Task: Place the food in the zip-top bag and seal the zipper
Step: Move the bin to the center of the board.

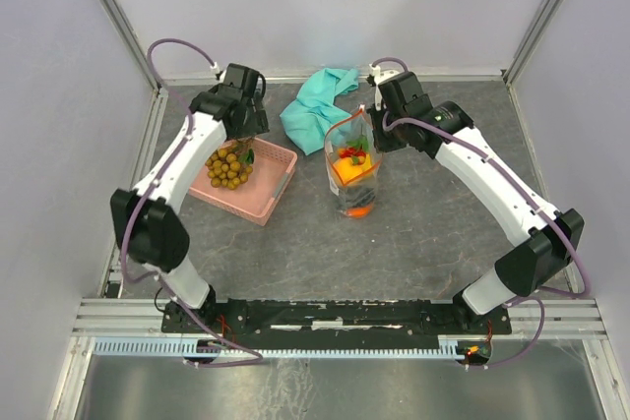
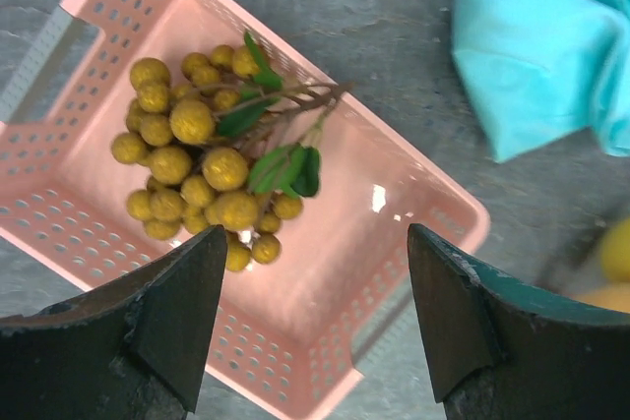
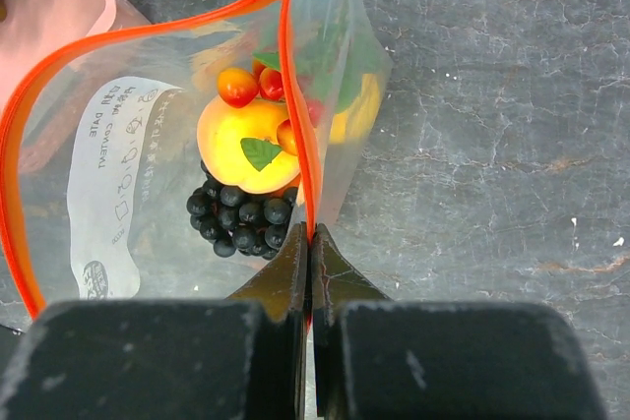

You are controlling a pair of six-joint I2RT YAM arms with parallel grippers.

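A clear zip-top bag (image 1: 352, 169) stands upright mid-table with its mouth open. It holds a yellow-orange fruit (image 3: 246, 150), small red pieces (image 3: 238, 86) and dark berries (image 3: 236, 213). My right gripper (image 3: 311, 233) is shut on the red-orange zipper strip (image 3: 300, 135) at the bag's right mouth edge and holds the bag up. My left gripper (image 2: 313, 287) is open and empty above the pink basket (image 2: 345, 243). A bunch of olive-yellow berries with green leaves (image 2: 202, 159) lies in the basket, also seen from the top (image 1: 229, 167).
A teal cloth (image 1: 317, 105) lies behind the bag, also in the left wrist view (image 2: 541, 46). The pink basket (image 1: 266, 199) sits left of the bag. Enclosure walls and metal frame posts surround the grey table (image 1: 433, 243).
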